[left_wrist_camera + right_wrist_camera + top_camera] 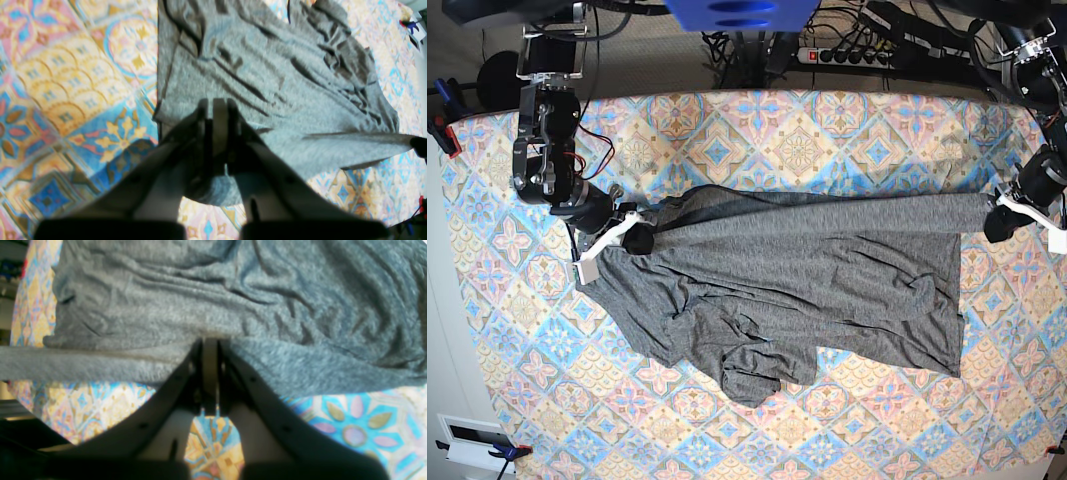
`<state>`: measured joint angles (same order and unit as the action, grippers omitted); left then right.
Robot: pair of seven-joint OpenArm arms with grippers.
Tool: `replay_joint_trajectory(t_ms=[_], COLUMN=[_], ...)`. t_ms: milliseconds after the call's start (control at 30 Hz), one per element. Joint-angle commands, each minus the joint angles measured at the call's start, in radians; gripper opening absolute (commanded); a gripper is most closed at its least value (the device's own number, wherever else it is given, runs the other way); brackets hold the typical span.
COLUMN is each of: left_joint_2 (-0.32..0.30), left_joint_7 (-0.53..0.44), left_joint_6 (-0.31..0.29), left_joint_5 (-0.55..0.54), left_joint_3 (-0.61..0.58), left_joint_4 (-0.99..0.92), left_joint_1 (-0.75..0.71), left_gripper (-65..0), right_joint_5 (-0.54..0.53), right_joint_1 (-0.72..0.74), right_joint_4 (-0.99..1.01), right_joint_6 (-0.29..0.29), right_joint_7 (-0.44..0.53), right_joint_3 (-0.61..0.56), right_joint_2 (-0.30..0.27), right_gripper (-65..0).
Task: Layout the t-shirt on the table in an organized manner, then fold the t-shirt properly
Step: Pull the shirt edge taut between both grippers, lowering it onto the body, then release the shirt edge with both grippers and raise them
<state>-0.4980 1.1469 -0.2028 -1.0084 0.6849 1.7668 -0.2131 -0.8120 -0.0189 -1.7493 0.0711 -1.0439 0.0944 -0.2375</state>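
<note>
Base view: t-shirt lies lengthwise, seemingly across table.

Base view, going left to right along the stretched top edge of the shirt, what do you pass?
Right tool shut on the t-shirt's corner → t-shirt pulled taut across the table → left tool shut on the opposite corner.

t-shirt on table | left hand and right hand at opposite ends
</note>
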Motion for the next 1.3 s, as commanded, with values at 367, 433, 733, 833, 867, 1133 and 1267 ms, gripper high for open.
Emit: replay_joint_trajectory(t_ms=[367,433,733,833,867,1133,1267], left_joint_2=[-0.024,-0.024,-0.021,-0.018,-0.017,0.038,0.058], left_joint_7=[-0.015,-0.015,-0.015,-0.015,-0.015,-0.015,-0.014], left_joint_6=[0.003,0.003,0.003,0.003,0.003,0.003,0.003], left_joint_5=[-0.007,-0.007,-0.008,-0.011,-0.016,-0.017,-0.017], left_joint_3=[0.011,0.011,0.009,0.009,0.011,0.017,0.017], left_joint_4=[-0.249,-0.269,-0.377,-0.379,-0.381,-0.394,-0.552], left_joint_1=[0.080,0.085,0.157,0.179,0.182,0.294,0.353], left_gripper=[-65.0,-65.0,-65.0,-65.0,-65.0,-65.0,-65.0], right_joint_5=[-0.013,-0.013,-0.013,-0.013,-0.013,-0.013,-0.013], right_joint_1=[0.050,0.075,0.110,0.110,0.110,0.182,0.182], right_joint_4=[0.191,0.219,0.257,0.271,0.280,0.306,0.306], right_joint_6=[0.006,0.006,0.006,0.006,0.006,0.006,0.006], right_joint_7=[0.095,0.107,0.119,0.119,0.119,0.121,0.121], right_joint_3=[-0.134,-0.157,-0.189,-0.189,-0.189,-0.189,-0.189], right_joint_2=[0.020,0.020,0.020,0.020,0.020,0.020,0.020], right_gripper=[-65.0,-65.0,-65.0,-65.0,-65.0,-65.0,-65.0])
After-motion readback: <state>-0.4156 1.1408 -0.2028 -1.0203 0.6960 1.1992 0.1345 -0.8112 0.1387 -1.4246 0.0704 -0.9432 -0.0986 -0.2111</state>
